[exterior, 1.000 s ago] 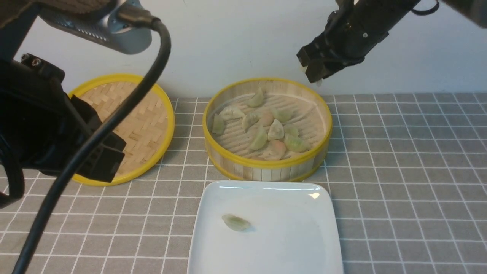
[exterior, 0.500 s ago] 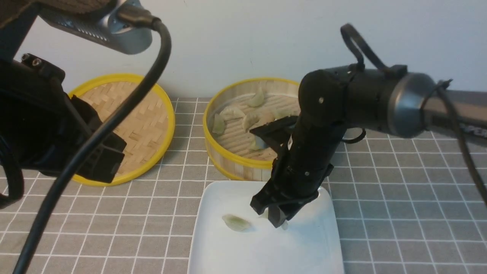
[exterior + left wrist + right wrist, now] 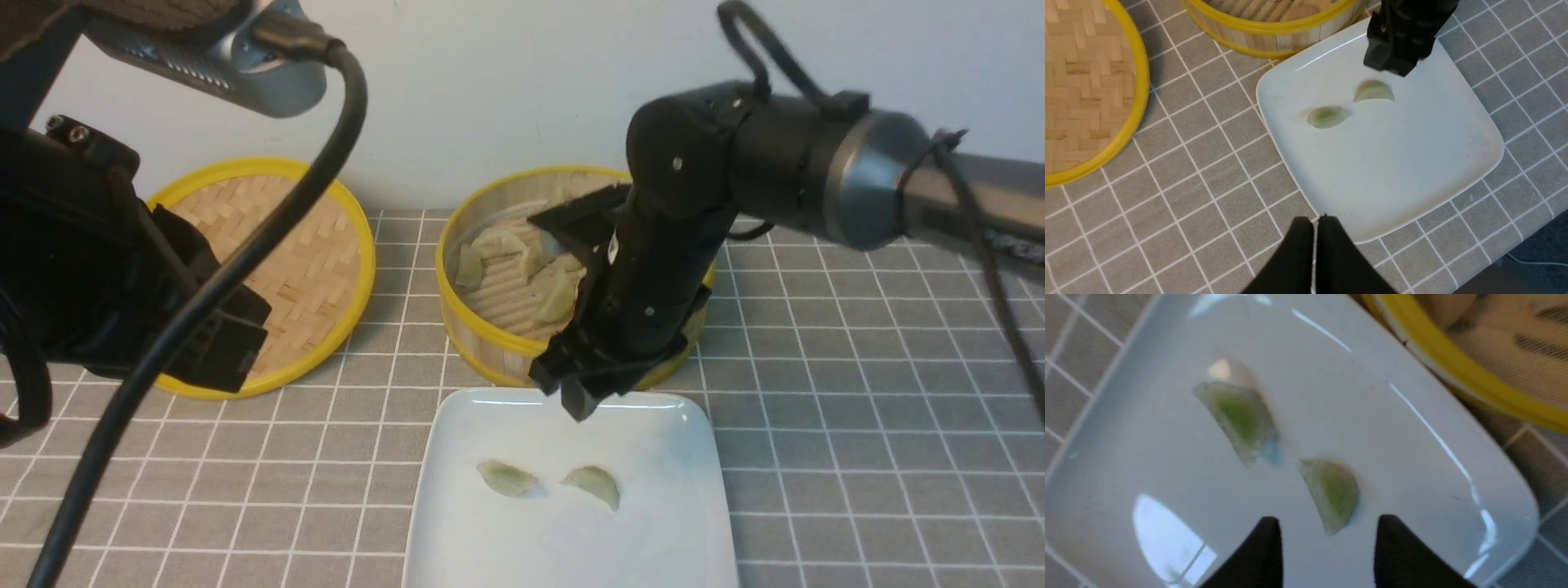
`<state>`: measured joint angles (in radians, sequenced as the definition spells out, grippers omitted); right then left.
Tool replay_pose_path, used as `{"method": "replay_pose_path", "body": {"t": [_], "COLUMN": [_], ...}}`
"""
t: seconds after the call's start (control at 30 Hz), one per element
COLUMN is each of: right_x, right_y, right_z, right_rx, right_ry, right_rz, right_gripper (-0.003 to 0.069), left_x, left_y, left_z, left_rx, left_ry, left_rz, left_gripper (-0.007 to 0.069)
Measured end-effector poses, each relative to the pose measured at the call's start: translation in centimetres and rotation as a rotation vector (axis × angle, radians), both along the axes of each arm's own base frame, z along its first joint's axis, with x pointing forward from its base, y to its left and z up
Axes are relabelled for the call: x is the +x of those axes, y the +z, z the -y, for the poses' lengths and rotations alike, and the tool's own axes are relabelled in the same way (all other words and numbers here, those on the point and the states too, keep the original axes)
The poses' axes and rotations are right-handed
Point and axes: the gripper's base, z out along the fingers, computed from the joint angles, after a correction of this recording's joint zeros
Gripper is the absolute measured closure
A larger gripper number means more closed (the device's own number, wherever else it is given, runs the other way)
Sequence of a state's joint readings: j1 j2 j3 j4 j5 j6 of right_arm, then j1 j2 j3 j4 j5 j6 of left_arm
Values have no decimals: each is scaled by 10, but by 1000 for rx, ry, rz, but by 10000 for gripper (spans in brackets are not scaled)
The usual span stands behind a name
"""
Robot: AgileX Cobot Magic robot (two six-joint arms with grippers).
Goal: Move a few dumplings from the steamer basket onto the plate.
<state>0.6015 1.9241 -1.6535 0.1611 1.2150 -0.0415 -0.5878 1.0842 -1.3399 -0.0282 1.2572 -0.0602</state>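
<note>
Noted on my right arm (image 3: 694,188): rounded matt-black wrist housing, silver-grey cylindrical link (image 3: 873,188) behind it, thin black cable loop (image 3: 763,57) above. My left arm (image 3: 98,269): black and blocky, two small screws (image 3: 77,133) on top, thick black cable (image 3: 245,245) leaving a grey ribbed housing (image 3: 204,61). My left gripper (image 3: 1316,222) and right gripper (image 3: 578,402): black, tapered fingers.

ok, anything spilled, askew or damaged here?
Nothing stands out. Two dumplings lie whole and apart on the plate, the rest are inside the steamer basket, none on the tablecloth. The lid leans against the wall beside the basket. The right gripper hangs open above the plate's far edge, holding nothing.
</note>
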Motion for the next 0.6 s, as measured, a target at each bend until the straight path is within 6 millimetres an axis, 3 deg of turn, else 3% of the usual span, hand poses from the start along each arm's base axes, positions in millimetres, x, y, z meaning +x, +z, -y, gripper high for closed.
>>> {"method": "replay_pose_path", "body": {"t": [0.1,0.2,0.23,0.27,0.3,0.47,0.6], "right_x": [-22,-60,-63,-87,-102,-171,-208], "right_y": [59,121,124,148,160,170,134], "right_z": [15,41,44,61,72,124,152], "right_rx": [83,182,188,246,284,447,513], "right_ry": [-20,-43,-44,-59,-71,-117,-136], "right_rz": [109,237,247,325,380,628,741], "right_gripper": [584,656,658,666,669,672,672], "left_x": [0,0,0,0,0,1,3], "left_y": [0,0,0,0,0,1,3], "left_z": [0,0,0,0,0,0,2], "left_rx": [1,1,1,1,3,-3,-25], "left_ry": [0,0,0,0,0,1,2], "left_rz": [1,1,1,1,2,11,43], "left_gripper": [629,629,629,629,629,629,629]}}
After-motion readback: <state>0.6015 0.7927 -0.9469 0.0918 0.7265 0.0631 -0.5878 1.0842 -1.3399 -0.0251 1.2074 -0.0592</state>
